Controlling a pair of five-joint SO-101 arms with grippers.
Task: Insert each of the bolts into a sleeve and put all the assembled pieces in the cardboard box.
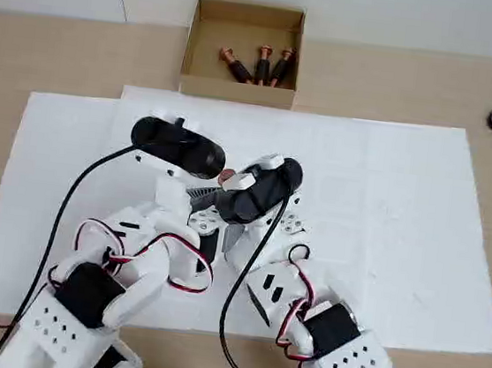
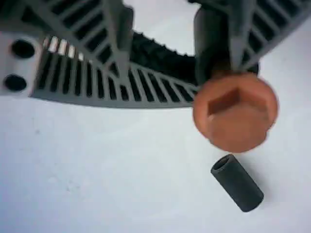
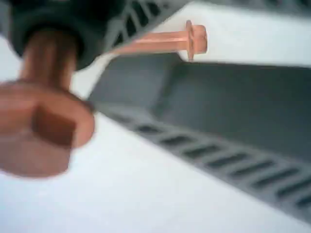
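Left gripper (image 2: 224, 53) stands open at the copper bolt (image 2: 235, 111), and we see it held head-out over the loose black sleeve (image 2: 237, 183) on the white paper (image 2: 97, 184), already inserted in another black sleeve.

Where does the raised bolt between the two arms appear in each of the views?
High view: the bolt is a small copper spot near the picture's centre.
Left wrist view: the bolt shows its hexagonal head, near a loose sleeve.
Right wrist view: the bolt is nearest the camera; a second bolt shows beyond.
Shared landmark: the white paper.
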